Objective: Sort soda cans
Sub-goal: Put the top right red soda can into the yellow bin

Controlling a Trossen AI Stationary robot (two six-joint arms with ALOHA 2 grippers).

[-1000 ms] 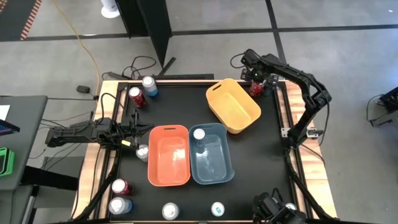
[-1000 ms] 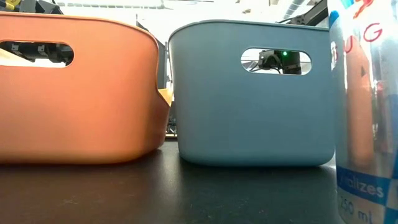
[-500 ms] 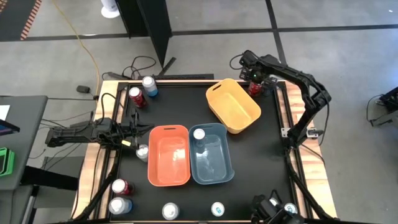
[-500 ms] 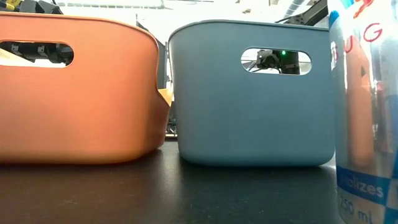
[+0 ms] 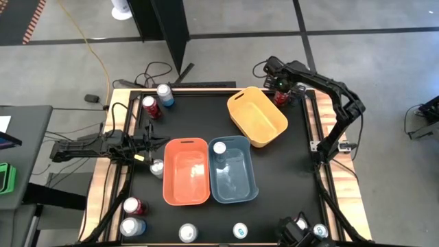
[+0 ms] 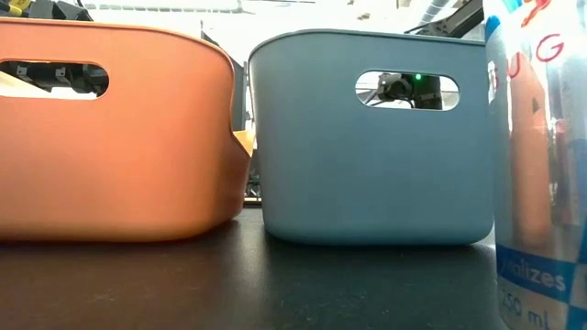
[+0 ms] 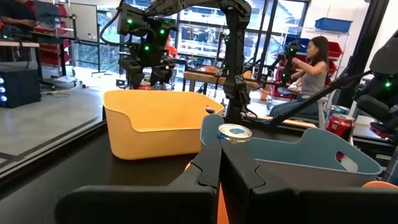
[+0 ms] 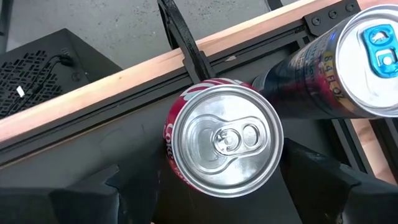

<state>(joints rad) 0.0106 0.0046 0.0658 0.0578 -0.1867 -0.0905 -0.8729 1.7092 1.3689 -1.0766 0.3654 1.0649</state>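
Right claw (image 8: 224, 186), fingers spread, has narrowed slightly around red soda can (image 8: 224, 140), upper right of desk (image 5: 288, 165); grasp looks imminent.

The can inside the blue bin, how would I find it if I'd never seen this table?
Find the three bins mid-table; the blue bin sits right of the orange bin. One can stands upright in its far left corner. No other can is in a bin; the rest stand on the table.

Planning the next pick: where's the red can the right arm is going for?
High view: the red can stands at the table's far right corner, just beyond the yellow bin, under the right tool, beside a blue-tabbed can.
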